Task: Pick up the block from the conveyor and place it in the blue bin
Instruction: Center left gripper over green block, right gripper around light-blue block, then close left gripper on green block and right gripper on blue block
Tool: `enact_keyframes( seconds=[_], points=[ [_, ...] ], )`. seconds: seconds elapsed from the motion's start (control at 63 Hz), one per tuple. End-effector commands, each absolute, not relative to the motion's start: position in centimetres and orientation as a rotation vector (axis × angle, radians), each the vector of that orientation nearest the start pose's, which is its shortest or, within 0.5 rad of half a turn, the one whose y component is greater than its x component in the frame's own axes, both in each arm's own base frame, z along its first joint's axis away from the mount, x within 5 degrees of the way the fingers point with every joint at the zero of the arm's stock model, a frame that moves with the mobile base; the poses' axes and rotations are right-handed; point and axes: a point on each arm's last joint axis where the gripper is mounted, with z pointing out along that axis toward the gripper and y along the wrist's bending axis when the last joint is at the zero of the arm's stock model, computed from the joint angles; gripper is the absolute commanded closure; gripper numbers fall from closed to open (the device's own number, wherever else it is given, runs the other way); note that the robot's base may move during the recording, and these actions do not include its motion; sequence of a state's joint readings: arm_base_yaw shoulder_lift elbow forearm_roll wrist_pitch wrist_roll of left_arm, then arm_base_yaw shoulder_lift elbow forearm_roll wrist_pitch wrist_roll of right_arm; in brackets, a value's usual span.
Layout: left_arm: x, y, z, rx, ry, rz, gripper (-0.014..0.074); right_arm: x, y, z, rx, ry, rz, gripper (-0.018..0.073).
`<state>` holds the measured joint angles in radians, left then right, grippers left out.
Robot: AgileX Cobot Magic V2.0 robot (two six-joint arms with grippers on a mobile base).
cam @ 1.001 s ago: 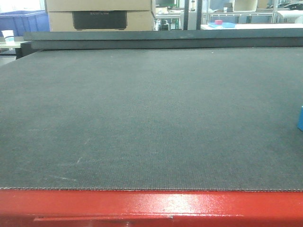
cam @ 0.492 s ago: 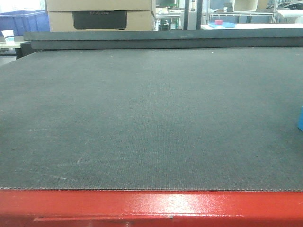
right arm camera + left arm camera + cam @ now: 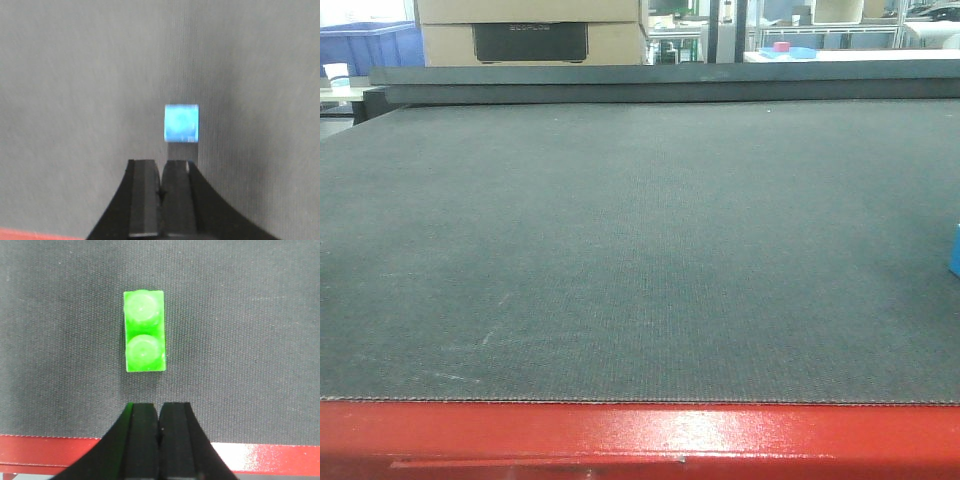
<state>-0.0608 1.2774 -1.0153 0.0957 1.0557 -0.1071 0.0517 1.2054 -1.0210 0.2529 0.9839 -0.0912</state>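
Pose: right gripper (image 3: 160,192) hangs over the conveyor (image 3: 75,90), pointing down at the belt, jaws pressed together, empty. I see the light-blue block (image 3: 182,123) on the belt just beyond its tips, slightly right, not touching. Left gripper (image 3: 159,427) likewise closed and empty, green two-stud brick (image 3: 144,331) just ahead, near the belt's red frame (image 3: 280,460).

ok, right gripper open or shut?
Shut. The right gripper has its jaws pressed together, empty; the block lies ahead on the conveyor.
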Motion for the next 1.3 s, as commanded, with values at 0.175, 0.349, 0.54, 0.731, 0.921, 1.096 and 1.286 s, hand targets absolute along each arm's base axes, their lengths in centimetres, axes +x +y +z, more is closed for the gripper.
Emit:
enact_keyframes(
  seconds=[0.175, 0.349, 0.54, 0.731, 0.921, 1.096, 1.286],
  points=[
    [23.7, -1.2, 29.9, -0.056, 2.782, 0.005, 0.0707, 25.1, 4.5, 32.3, -0.159, 2.735, 0.219, 0.0706],
    [23.7, -1.2, 29.9, -0.056, 2.782, 0.005, 0.0707, 27.0, 4.3, 30.0, -0.177, 2.838, 0.127, 0.0706],
    [23.9, -1.2, 30.0, -0.055, 2.764, 0.002, 0.0707, 28.3, 4.4, 28.0, -0.182, 2.898, 0.11, 0.0661],
    [24.1, -1.2, 30.1, -0.054, 2.74, -0.001, 0.0707, 28.9, 4.4, 27.5, -0.179, 2.889, 0.11, 0.0342],
    [24.2, -1.2, 30.1, -0.054, 2.73, -0.002, 0.0707, 30.1, 4.7, 25.4, -0.171, 2.934, 0.12, 0.0263],
    [24.3, -1.3, 30.1, -0.053, 2.718, -0.004, 0.0707, 31.4, 4.9, 22.6, -0.168, 2.999, 0.114, 0.0263],
    [24.4, -1.3, 30.1, -0.053, 2.711, -0.005, 0.0707, 32.1, 5.0, 21.2, -0.163, 3.019, 0.115, 0.0262]
  ],
)
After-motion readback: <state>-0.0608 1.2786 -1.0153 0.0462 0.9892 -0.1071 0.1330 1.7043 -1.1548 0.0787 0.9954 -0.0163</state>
